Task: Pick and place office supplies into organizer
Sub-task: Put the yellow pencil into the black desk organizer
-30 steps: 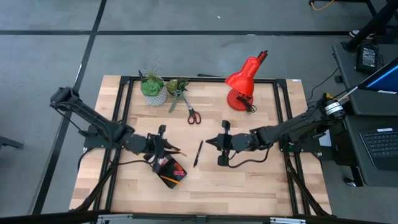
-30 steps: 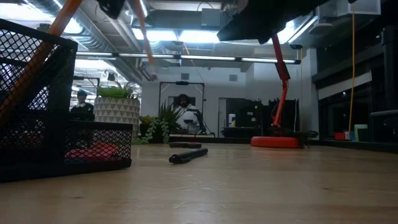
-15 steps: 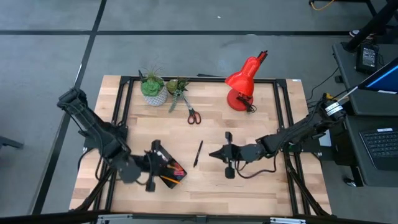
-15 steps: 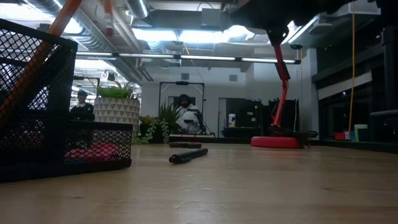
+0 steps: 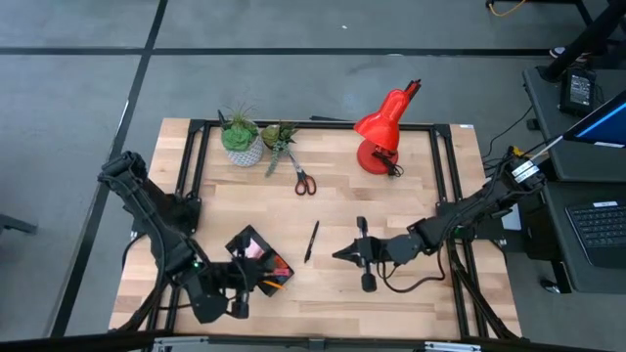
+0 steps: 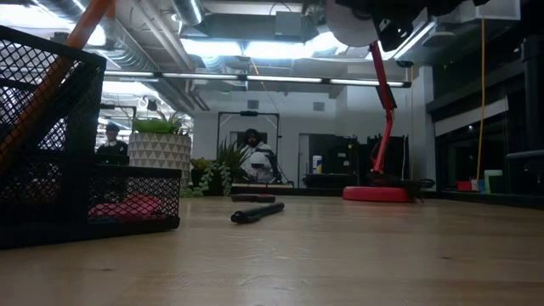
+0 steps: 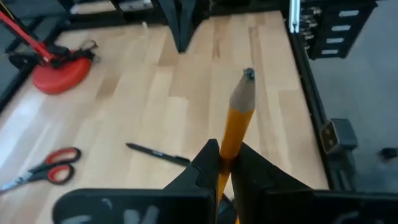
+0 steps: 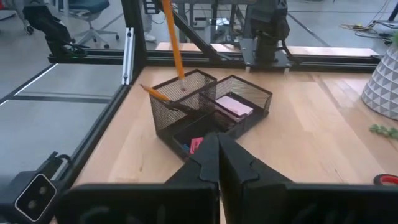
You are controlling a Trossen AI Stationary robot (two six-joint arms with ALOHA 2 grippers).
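1. Your left gripper (image 7: 227, 163) is clamped on a yellow-orange wooden pencil (image 7: 239, 115), hexagonal with a dark tip, held above the near-left part of the pale plank table (image 5: 391, 293).
2. Your right gripper (image 8: 217, 149) has its dark fingers pressed together on nothing, near mid-table.
3. The black wire-mesh organizer (image 8: 208, 106) stands at the near left, holding a slanted pencil and a pink sticky-note pad (image 8: 231, 104).
4. A slim black pen (image 5: 311, 241) lies between the grippers; the red-handled scissors (image 5: 303, 180) lie farther back.

left tool (image 7: 227, 163) clamped, right tool (image 8: 218, 151) closed
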